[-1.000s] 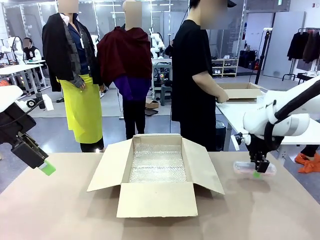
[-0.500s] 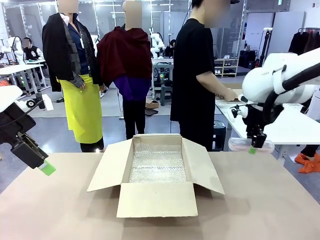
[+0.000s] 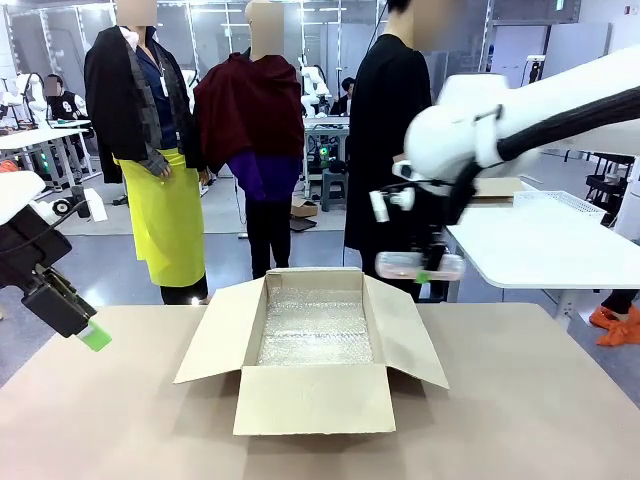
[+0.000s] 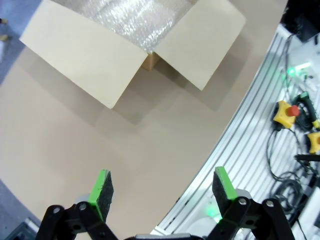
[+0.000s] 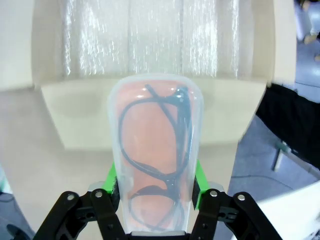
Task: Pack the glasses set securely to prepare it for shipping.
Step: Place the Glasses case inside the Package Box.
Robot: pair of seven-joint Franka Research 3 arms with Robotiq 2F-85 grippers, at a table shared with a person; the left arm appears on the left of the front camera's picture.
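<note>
One cardboard box sits open on the brown counter nearest me, its four flaps folded outward. Its floor is lined with bubble wrap and nothing else lies inside.

My left pincer hangs off to the left above the counter's edge, well apart from the box. In its wrist view, the left pincer has its jaws spread wide with nothing between them. The green pads point down at bare counter, with the box farther up the picture.

My right pincer is clamped on the pink case, which it carries in the air, lying level, above the box's far right corner. From the wrist, the right pincer grips the pink case by its long sides. Dark-framed spectacles show through the clear top. The bubble-wrapped floor lies beyond the case's far end.

A person in a black top stands at the far side, just behind the carried case. To the right is a white counter with a mesh tray on it.

In the front view, my right fingers are blurred and hard to make out. The case's near end is cut off at the wrist picture's bottom edge, and both green pads show at the case's sides.
</note>
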